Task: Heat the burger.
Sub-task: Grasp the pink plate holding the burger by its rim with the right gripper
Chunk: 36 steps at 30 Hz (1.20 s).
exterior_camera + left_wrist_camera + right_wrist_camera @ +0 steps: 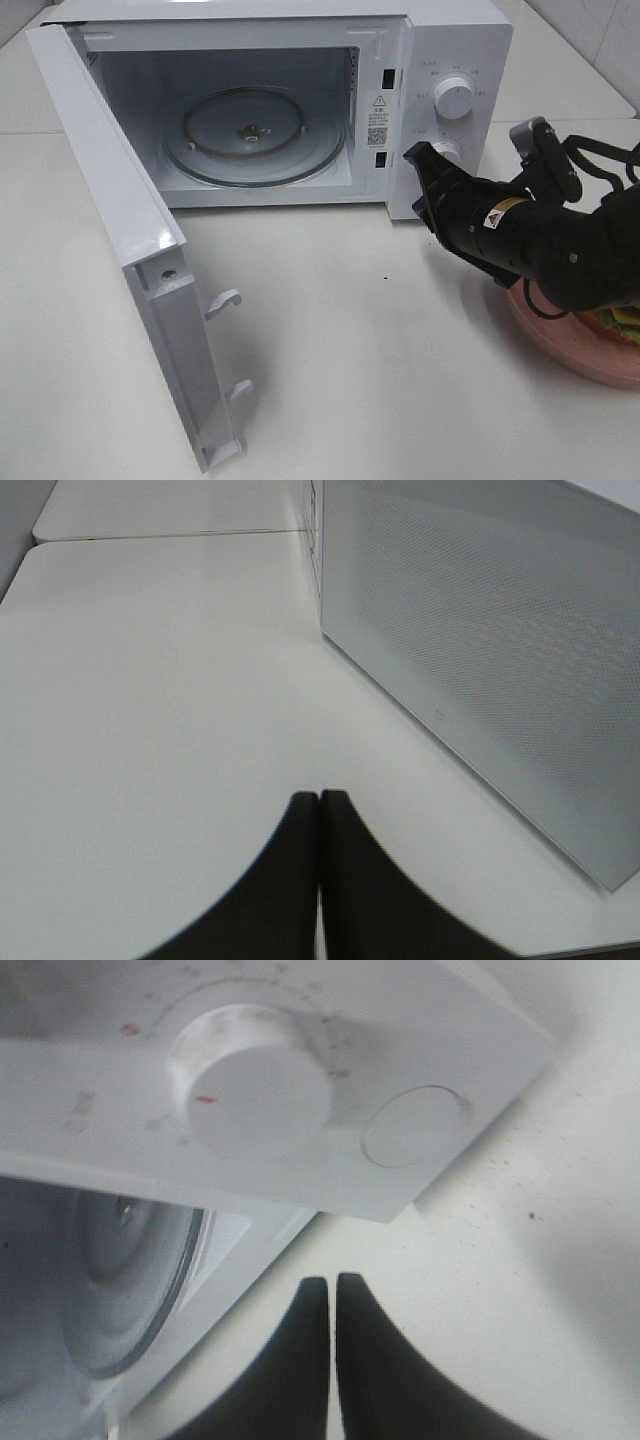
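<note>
Apparently between opening the microwave (470, 40) and fetching the burger (620, 322), half hidden on the pink plate (570, 345) at right. Left and right jaws pressed together, empty. Next: swing right, part, grasp.

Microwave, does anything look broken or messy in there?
Nothing stands out. The door of the microwave hangs open, its glass tray lies flat and bare, with no spill. The burger sits on its plate outside.

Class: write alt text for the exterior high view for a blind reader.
A white microwave stands with door swung open, glass turntable bare. The shut right hand is by its lower knob; the burger sits on a pink plate at the right edge.
</note>
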Available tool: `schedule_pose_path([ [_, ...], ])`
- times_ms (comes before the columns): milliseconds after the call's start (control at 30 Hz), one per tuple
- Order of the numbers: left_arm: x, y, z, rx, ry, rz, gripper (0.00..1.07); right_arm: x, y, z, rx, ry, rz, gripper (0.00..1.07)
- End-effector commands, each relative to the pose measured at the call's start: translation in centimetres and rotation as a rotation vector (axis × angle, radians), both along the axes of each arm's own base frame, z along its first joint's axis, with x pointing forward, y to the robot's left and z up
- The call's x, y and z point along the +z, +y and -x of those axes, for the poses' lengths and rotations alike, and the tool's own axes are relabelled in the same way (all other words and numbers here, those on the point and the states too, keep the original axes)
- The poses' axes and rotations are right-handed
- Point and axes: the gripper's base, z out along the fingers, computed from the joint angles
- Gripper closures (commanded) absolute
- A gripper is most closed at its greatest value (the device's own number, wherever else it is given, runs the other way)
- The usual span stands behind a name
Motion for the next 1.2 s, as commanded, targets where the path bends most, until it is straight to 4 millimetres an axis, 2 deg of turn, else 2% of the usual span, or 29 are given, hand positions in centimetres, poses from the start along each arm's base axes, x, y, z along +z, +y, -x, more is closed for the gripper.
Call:
schedule_pose_path([
  [33, 0.1, 0.0, 0.2, 0.002, -0.032, 0.009, 1.06, 1.6, 0.6, 0.3, 0.2, -0.135, 0.197, 1.05],
  [167, 0.1, 0.0, 0.2, 0.002, -0.032, 0.009, 1.06, 2.3, 1.1, 0.6, 0.324, -0.224, 0.335, 1.04],
  [233, 0.1, 0.0, 0.2, 0.002, -0.032, 0.009, 1.06, 2.6, 1.5, 1.0, 0.445, -0.286, 0.457, 1.04],
  [267, 0.1, 0.0, 0.2, 0.002, -0.032, 0.009, 1.06, 2.6, 1.5, 1.0, 0.445, -0.286, 0.457, 1.04],
  [333, 0.1, 0.0, 0.2, 0.002, -0.032, 0.009, 1.06, 2.5, 1.7, 1.4, 0.566, -0.307, 0.6, 1.04],
  [433, 0.1, 0.0, 0.2, 0.002, -0.032, 0.009, 1.06, 2.5, 1.7, 1.5, 0.591, -0.303, 0.634, 1.04],
  [500, 0.1, 0.0, 0.2, 0.002, -0.032, 0.009, 1.06, 2.8, 1.4, 1.7, 0.681, -0.241, 0.768, 1.03],
  [600, 0.1, 0.0, 0.2, 0.002, -0.032, 0.009, 1.06, 3.1, 1.4, 1.6, 0.704, -0.219, 0.802, 1.03],
  [667, 0.1, 0.0, 0.2, 0.002, -0.032, 0.009, 1.06, 4.1, 1.2, 1.2, 0.747, -0.095, 0.874, 1.03],
  [767, 0.1, 0.0, 0.2, 0.002, -0.032, 0.009, 1.06, 4.3, 1.1, 1.1, 0.757, -0.052, 0.889, 1.03],
  [833, 0.1, 0.0, 0.2, 0.002, -0.032, 0.009, 1.06, 5.1, 0.9, 0.7, 0.787, 0.127, 0.93, 1.03],
  [933, 0.1, 0.0, 0.2, 0.002, -0.032, 0.009, 1.06, 5.3, 0.8, 0.7, 0.795, 0.168, 0.94, 1.03],
  [1000, 0.1, 0.0, 0.2, 0.002, -0.032, 0.009, 1.06, 6.3, 0.7, 0.5, 0.832, 0.289, 0.97, 1.02],
  [1200, 0.1, 0.0, 0.2, 0.002, -0.032, 0.009, 1.06, 7.3, 0.8, 0.9, 0.899, 0.418, 0.951, 0.99],
])
